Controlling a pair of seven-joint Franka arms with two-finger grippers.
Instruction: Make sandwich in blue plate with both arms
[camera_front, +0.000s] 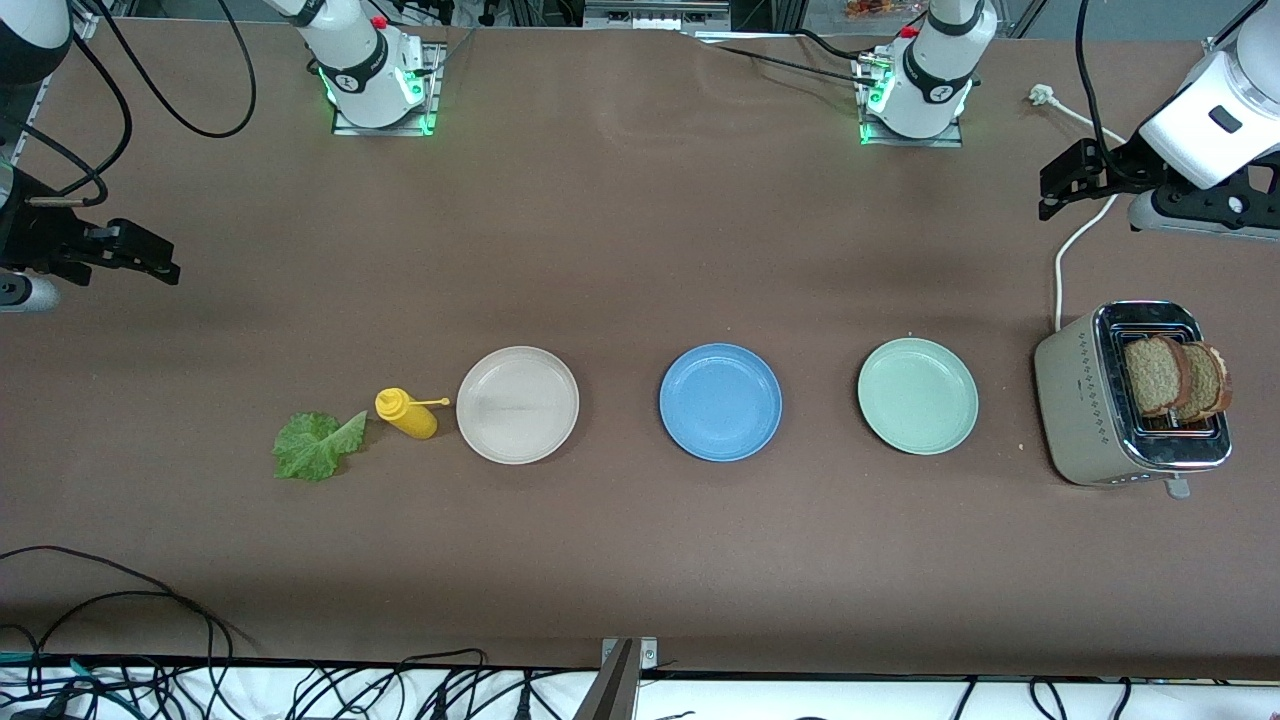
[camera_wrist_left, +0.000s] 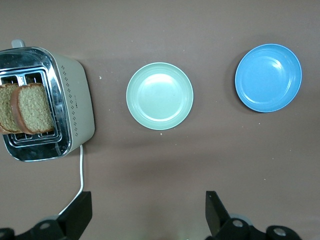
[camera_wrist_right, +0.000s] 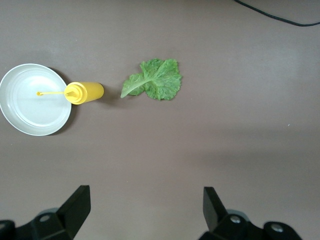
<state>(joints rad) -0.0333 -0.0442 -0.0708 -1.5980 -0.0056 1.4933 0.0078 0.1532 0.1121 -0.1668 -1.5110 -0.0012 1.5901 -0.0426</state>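
The blue plate (camera_front: 720, 402) (camera_wrist_left: 268, 77) lies bare mid-table. No assembled sandwich is in view. Two brown bread slices (camera_front: 1175, 378) (camera_wrist_left: 27, 107) stand upright in the toaster (camera_front: 1085, 400) (camera_wrist_left: 75, 107) at the left arm's end. A ruffled green lettuce leaf (camera_front: 318, 445) (camera_wrist_right: 155, 80) lies flat on the table at the right arm's end. My left gripper (camera_front: 1048, 195) (camera_wrist_left: 148, 200) hangs open and holds nothing, over bare table by the toaster's white cable. My right gripper (camera_front: 160, 258) (camera_wrist_right: 145, 195) also hangs open with nothing in it, over bare table near the lettuce.
A pale-green plate (camera_front: 917, 395) (camera_wrist_left: 159, 95) lies between the blue plate and the toaster. A cream-white plate (camera_front: 517, 404) (camera_wrist_right: 35, 99) lies beside the blue plate toward the right arm's end, with a yellow squeeze bottle (camera_front: 406, 412) (camera_wrist_right: 85, 92) on its side next to it.
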